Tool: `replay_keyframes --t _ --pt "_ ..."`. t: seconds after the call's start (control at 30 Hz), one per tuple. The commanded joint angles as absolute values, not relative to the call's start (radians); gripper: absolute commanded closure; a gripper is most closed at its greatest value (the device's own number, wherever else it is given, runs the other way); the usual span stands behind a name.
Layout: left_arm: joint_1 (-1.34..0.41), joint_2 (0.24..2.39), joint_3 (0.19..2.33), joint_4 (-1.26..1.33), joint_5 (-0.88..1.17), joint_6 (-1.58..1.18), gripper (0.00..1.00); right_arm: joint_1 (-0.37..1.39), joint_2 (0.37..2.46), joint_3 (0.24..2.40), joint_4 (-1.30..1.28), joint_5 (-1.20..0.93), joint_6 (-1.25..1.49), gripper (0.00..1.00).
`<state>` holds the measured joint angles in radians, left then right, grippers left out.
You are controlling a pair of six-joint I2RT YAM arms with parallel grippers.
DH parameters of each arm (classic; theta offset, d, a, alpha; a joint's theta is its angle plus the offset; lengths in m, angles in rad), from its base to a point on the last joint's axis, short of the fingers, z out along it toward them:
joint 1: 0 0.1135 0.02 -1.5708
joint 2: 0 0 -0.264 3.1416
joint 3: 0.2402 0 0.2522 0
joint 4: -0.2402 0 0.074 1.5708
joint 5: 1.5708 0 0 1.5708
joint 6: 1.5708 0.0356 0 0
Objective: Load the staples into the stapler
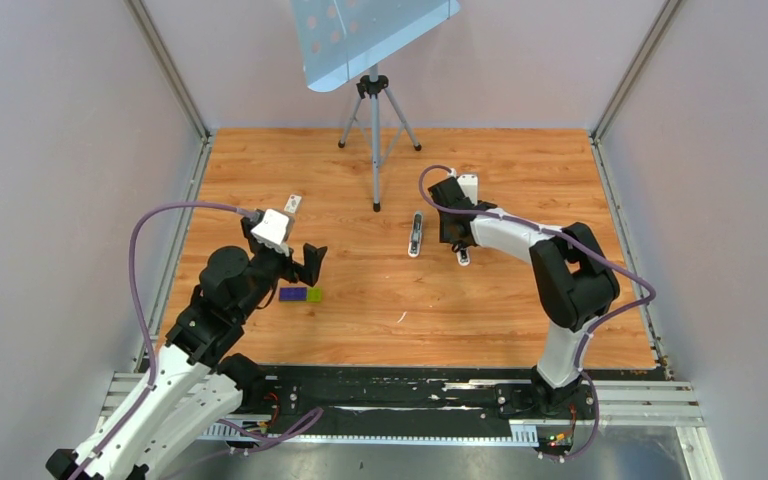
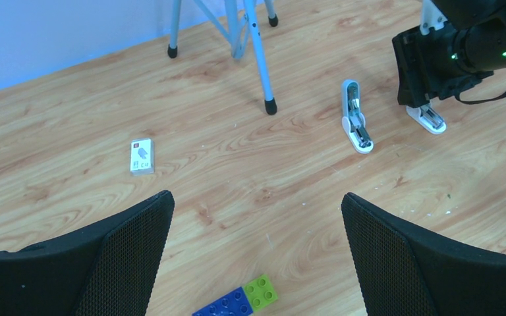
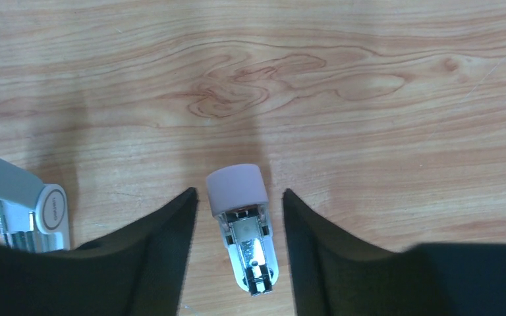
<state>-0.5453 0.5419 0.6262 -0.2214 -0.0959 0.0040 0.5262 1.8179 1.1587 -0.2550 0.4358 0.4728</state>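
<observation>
The stapler (image 3: 240,230), tiny with a pale pink cap and an exposed silver channel, lies flat on the wood. My right gripper (image 3: 238,192) straddles it, open, with a gap showing on each side between the fingers and the stapler. From the top view the right gripper (image 1: 460,246) hangs just above the stapler (image 1: 463,258). My left gripper (image 2: 257,195) is wide open and holds nothing, hovering over the left part of the table (image 1: 300,262). I cannot pick out the staples in any view.
A longer white-grey stapler-like piece (image 1: 416,235) lies just left of the right gripper, also visible in the right wrist view (image 3: 20,207). A blue-and-green block (image 2: 237,303) sits below the left gripper. A small white labelled card (image 2: 141,156) and a tripod (image 1: 375,120) stand farther back.
</observation>
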Motion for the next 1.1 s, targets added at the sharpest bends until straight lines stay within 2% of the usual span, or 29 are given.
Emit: replay_keyframes --t 0.0,0.13,0.23,0.3,0.47,0.63,0.77,0.9,1.07 --pt "-0.538 0.562 0.614 -0.234 -0.139 0.02 0.0 0.513 1.758 1.151 -0.283 0.423 0.474 0.4" --pt "-0.537 0.613 0.645 -0.274 -0.195 -0.031 0.0 0.514 1.63 1.082 -0.291 0.376 0.461 0.22" --pt "-0.538 0.696 0.715 -0.355 -0.259 -0.08 0.0 0.513 1.504 1.012 -0.287 0.335 0.446 0.14" --pt "-0.537 0.766 0.766 -0.409 -0.312 -0.115 0.0 0.513 1.416 0.963 -0.273 0.304 0.419 0.01" --pt "-0.515 0.926 0.812 -0.423 -0.371 -0.184 0.01 0.514 1.206 0.876 -0.232 0.157 0.383 0.0" --pt "-0.416 1.034 0.766 -0.257 -0.387 -0.26 0.11 0.515 1.056 0.819 -0.182 0.051 0.344 0.0" --pt "-0.315 1.159 0.758 -0.119 -0.347 -0.221 0.16 0.514 1.009 0.785 -0.178 0.062 0.316 0.0" --pt "-0.217 1.351 0.849 -0.129 -0.281 -0.216 0.22 0.513 1.012 0.779 -0.22 0.154 0.308 0.0" --pt "-0.186 1.565 0.933 -0.047 -0.23 -0.127 0.23 0.514 1.001 0.775 -0.224 0.115 0.282 0.02"
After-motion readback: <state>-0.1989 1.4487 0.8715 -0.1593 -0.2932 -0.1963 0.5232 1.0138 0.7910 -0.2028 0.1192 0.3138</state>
